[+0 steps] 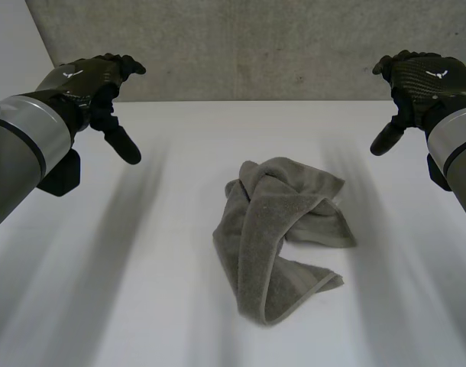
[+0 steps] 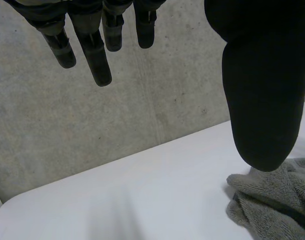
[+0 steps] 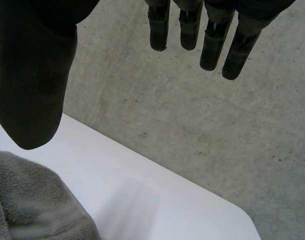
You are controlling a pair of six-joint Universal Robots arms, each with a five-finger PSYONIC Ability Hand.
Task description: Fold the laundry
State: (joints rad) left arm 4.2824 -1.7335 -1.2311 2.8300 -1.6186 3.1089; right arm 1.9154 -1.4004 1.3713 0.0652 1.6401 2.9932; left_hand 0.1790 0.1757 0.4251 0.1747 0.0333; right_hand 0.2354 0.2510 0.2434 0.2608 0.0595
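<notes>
Here, two grey arms are seen raised over a white table [image 1: 126, 306], one in the upper left of the head view and one in the upper right. The left hand [image 1: 95, 80] is held in the air at the upper left, its thumb pointed down and toward the middle of the frame. The right hand [image 1: 420, 80] is posed as its mirror at the upper right, thumb likewise angled down and inward. Nothing is grasped by either hand, and neither touches the table.

A grey-green towel [image 1: 283, 229] is found crumpled at the centre of the head view, slightly right of the middle, well apart from both hands. Its whole outline is given here: a bunched heap, with a long rolled band running toward the lower centre and a hemmed edge at the lower right. A rough concrete wall [image 1: 256, 46] is seen across the top of the frame, behind the table's far edge.

In the left wrist view, the fingers [image 2: 95, 55] are shown straight and spread, well apart from the broad thumb [image 2: 262, 90]; a fuzzy part of the towel is seen past the thumb's tip. In the right wrist view, the fingers [image 3: 212, 45] are equally relaxed and parted from the thumb [image 3: 32, 85], and the towel's pile is seen below the thumb.
</notes>
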